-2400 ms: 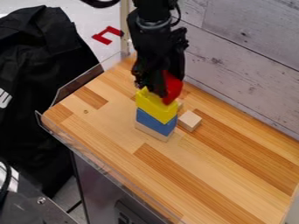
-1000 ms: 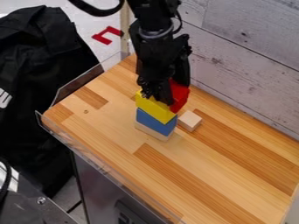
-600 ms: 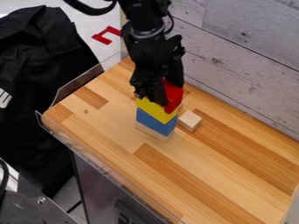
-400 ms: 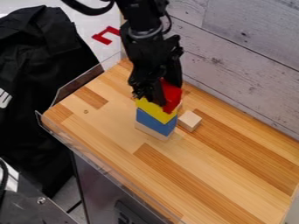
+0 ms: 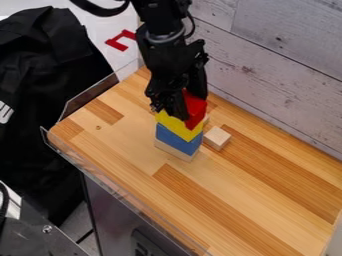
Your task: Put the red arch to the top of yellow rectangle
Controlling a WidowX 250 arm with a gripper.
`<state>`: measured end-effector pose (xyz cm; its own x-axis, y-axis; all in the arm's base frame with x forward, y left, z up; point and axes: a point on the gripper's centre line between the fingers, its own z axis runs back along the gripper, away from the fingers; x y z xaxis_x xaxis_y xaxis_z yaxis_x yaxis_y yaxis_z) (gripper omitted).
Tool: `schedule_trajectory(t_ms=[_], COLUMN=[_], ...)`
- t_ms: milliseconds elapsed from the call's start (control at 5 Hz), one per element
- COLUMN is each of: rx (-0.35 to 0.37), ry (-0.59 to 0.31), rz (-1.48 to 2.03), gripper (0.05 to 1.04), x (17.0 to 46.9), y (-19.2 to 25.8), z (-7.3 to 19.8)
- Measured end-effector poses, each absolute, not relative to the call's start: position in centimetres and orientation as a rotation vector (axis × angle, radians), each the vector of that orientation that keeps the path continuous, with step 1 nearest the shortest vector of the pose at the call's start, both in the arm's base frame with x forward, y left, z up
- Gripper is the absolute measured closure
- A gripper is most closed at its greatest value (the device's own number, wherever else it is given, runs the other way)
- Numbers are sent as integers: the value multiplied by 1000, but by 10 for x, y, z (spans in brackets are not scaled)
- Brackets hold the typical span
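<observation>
The red arch (image 5: 196, 111) is clamped in our gripper (image 5: 191, 106), one o'clock from the yellow block (image 5: 176, 126), probably for lining up.

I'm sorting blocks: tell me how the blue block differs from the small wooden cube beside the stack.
The blue block is deep blue, the cube pale wood-coloured. The blue block is longer than the cube. The blue block lies under the yellow block; the cube rests on the table. Both have flat faces.
</observation>
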<state>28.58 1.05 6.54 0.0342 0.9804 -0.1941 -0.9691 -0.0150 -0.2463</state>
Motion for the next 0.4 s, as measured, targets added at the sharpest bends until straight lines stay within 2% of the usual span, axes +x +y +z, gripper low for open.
schedule_trajectory(t_ms=[200, 400], rx=[-346, -326], ry=[-30, 5], rz=[1543, 1513], gripper=[445, 156], x=[289, 292], y=[11, 13], z=[64, 62])
